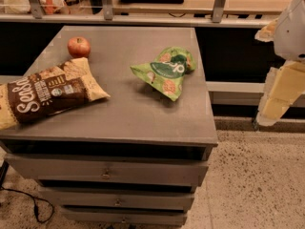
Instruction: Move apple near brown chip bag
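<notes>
A small red apple (pixel 78 46) sits on the grey cabinet top (pixel 138 113) at the far left, just behind the upper end of the brown chip bag (pixel 47 92). The long brown and tan bag with white cursive lettering lies flat along the left side, its left end hanging past the edge. The apple looks close to the bag's top corner; I cannot tell if they touch. My gripper (pixel 268 112) hangs at the far right, beyond the cabinet's right edge and well away from both; it holds nothing that I can see.
A smaller green chip bag (pixel 167 70) lies crumpled at the middle right of the top. Drawers (pixel 107 173) fill the cabinet's front. A counter with metal posts (pixel 219 4) runs behind. Speckled floor (pixel 257 185) lies to the right, and a black cable (pixel 35 206) at bottom left.
</notes>
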`<state>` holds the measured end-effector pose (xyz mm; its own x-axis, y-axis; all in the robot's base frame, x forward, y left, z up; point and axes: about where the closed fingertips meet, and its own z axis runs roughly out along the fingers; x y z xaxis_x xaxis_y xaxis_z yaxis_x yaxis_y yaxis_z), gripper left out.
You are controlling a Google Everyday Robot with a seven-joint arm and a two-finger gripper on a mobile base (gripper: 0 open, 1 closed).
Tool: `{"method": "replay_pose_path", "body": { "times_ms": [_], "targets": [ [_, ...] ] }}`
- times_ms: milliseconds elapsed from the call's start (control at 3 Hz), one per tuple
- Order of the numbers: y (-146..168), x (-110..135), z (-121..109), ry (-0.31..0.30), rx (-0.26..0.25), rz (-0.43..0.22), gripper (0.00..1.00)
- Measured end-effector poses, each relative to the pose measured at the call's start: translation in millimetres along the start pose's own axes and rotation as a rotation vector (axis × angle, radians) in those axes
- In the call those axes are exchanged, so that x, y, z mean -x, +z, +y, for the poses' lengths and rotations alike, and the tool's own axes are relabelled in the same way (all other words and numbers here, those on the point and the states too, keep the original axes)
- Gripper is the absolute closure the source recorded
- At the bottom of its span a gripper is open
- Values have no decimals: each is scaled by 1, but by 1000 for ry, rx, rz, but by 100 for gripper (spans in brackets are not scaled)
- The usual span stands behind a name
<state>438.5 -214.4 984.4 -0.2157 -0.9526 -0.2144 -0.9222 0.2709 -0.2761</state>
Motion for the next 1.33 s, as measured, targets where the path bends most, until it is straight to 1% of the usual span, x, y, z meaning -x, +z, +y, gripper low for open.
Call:
{"method": "replay_pose_path", "body": {
  "times_ms": [333, 667, 1000, 1333],
  "targets": [
    [0, 0, 0, 0, 0, 0, 0],
    [2, 15, -3, -5, 7, -55, 0],
    [10, 48, -9, 34, 62, -169, 0],
    [14, 79, -9, 104, 88, -300, 0]
  ]
}}
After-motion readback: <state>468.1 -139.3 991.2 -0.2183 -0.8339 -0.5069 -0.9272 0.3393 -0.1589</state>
